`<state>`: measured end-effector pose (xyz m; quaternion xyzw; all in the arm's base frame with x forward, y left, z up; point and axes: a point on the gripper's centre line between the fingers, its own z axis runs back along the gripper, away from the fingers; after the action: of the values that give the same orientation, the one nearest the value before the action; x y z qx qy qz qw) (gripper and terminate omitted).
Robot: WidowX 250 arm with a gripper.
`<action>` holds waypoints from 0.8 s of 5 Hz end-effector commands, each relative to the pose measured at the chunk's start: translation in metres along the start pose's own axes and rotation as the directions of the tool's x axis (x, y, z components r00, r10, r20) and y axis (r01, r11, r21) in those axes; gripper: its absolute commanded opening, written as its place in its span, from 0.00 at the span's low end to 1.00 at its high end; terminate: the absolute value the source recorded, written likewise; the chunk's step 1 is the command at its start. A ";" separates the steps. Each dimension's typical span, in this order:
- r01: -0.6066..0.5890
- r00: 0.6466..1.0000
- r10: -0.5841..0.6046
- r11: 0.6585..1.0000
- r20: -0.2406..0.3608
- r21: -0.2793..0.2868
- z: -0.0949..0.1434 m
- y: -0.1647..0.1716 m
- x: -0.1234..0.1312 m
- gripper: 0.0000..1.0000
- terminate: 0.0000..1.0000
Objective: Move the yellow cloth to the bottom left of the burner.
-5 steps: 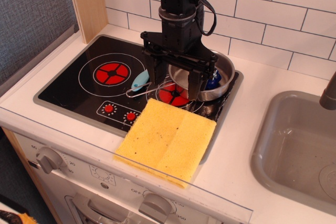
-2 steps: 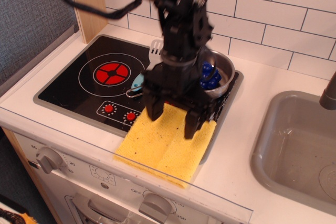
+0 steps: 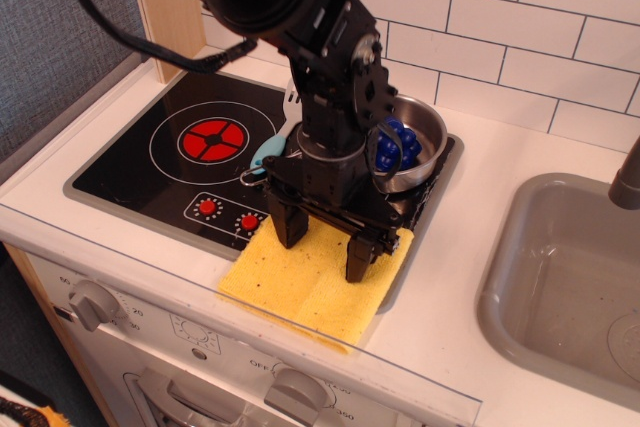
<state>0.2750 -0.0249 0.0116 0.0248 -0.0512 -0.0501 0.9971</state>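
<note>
Hand [image 3: 322, 249] spread wide, 2 fingers pressing down onto yellow cloth [image 3: 312, 282] (nothing grasped). Cloth overlaps burner [image 3: 150, 162] at its 5 o'clock corner.

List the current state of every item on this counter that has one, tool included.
Black robot tool: open, fingertips down on the cloth.
Folded yellow cloth: flat, overlapping the cooktop's front right edge.
Round steel pan: upright on the right burner ring, holding blue pieces.
Glossy black cooktop: left ring bare.
Grey sink: nothing visible inside.
</note>
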 end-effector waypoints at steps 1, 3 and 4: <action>-0.022 0.997 0.023 1.000 0.069 -0.010 0.006 0.016 0.014 1.00 0.00; -0.060 0.996 0.062 0.998 0.064 -0.028 0.003 0.066 0.002 1.00 0.00; -0.083 0.994 0.085 0.996 0.064 -0.034 0.006 0.092 -0.007 1.00 0.00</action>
<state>0.2734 0.0639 0.0120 -0.0011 -0.0666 -0.0102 0.9977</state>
